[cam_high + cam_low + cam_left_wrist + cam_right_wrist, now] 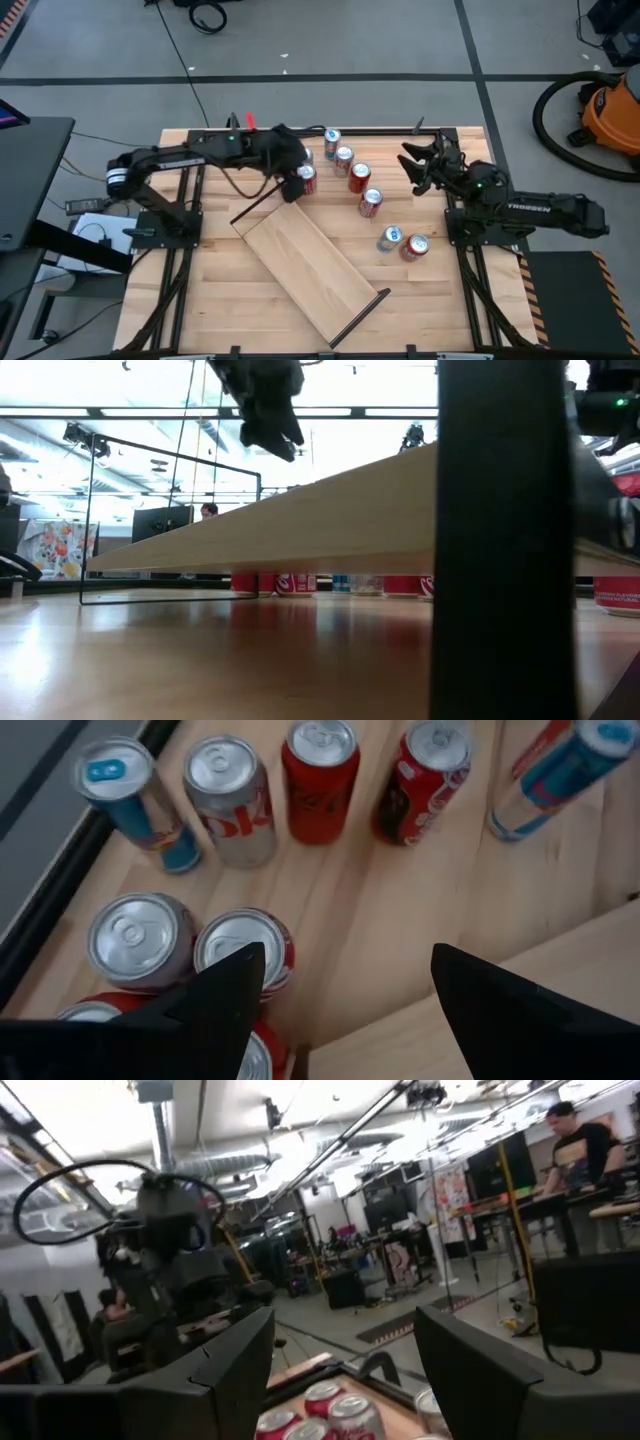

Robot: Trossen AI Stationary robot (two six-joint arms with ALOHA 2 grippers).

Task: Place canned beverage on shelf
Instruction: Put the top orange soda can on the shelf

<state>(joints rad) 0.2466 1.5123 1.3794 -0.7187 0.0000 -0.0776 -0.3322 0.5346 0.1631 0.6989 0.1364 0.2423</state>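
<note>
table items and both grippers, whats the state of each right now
shelf: lying diagonally on the table, nothing on it
cans: upright on the table beyond the shelf, none on the shelf
left gripper: open, empty, above the cans near the shelf's far end
right gripper: empty, raised off the table at the right, waiting

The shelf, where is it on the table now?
In the high view the shelf lies diagonally at the table's middle, between both arms, its far end beside the red can under the left gripper.
</note>
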